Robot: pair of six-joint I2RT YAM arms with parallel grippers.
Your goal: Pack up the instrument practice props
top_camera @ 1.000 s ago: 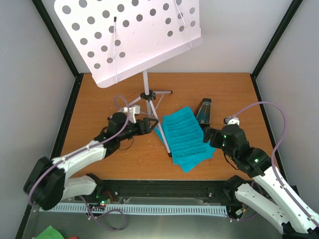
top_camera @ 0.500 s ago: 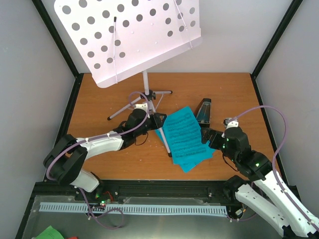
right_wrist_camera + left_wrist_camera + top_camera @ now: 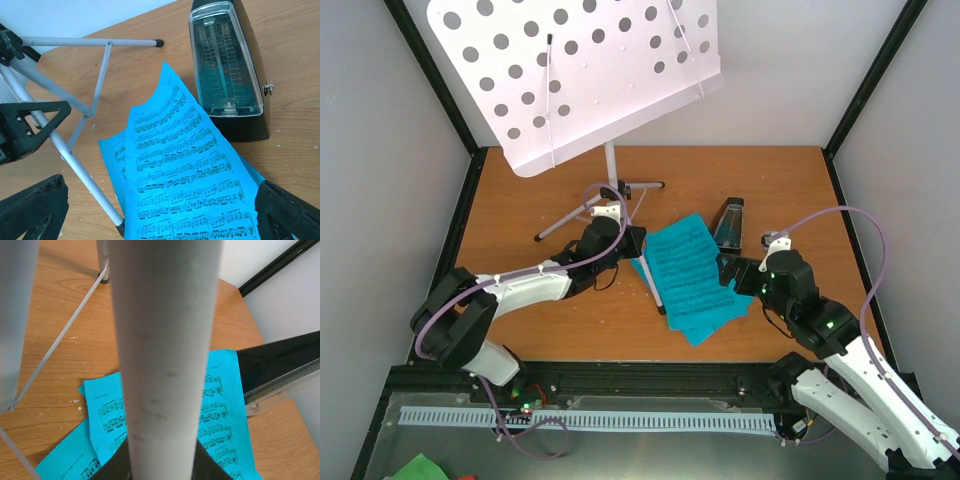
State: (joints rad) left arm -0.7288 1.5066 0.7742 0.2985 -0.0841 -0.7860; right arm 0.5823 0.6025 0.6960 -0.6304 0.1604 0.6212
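Cyan sheet-music pages [image 3: 185, 170] carry printed notes; left fingers [image 3: 20, 132] clamp the music stand leg [image 3: 165, 340], right fingers [image 3: 30, 207] wide.

We find no words, brand names or numbers that can be read anywhere. The blue sheets of paper [image 3: 180, 165] carry printed music: rows of staves filled with black notes. In the left wrist view one sheet has a short heading line at its top, too small to read. The metronome [image 3: 226, 65] shows a fine scale of tick marks on its front, with any figures too blurred to make out.
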